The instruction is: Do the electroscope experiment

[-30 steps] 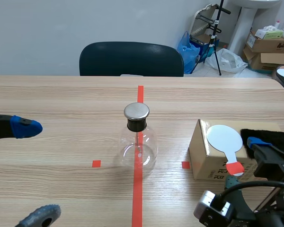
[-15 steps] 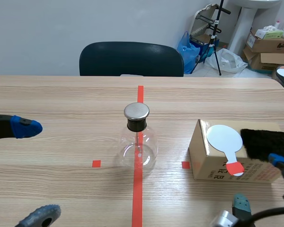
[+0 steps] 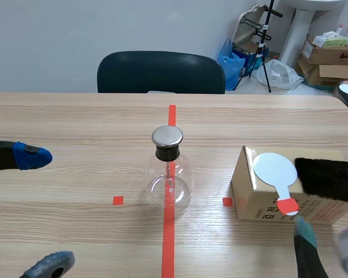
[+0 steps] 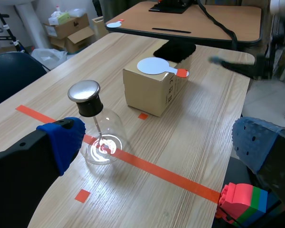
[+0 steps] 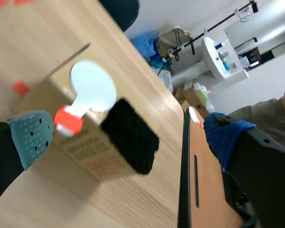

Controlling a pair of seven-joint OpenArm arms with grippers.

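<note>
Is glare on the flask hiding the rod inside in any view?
Scene view: only faint highlights on the flask; rod visible. Left wrist view: bright reflection at the flask's base masks the rod's lower end. Right wrist view: flask not in frame.

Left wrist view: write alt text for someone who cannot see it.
A glass flask with a metal cap stands on a red tape line on a wooden table, just ahead of the open left claw. Beyond it a cardboard box carries a white paddle with a red handle and a black fur pad.
</note>
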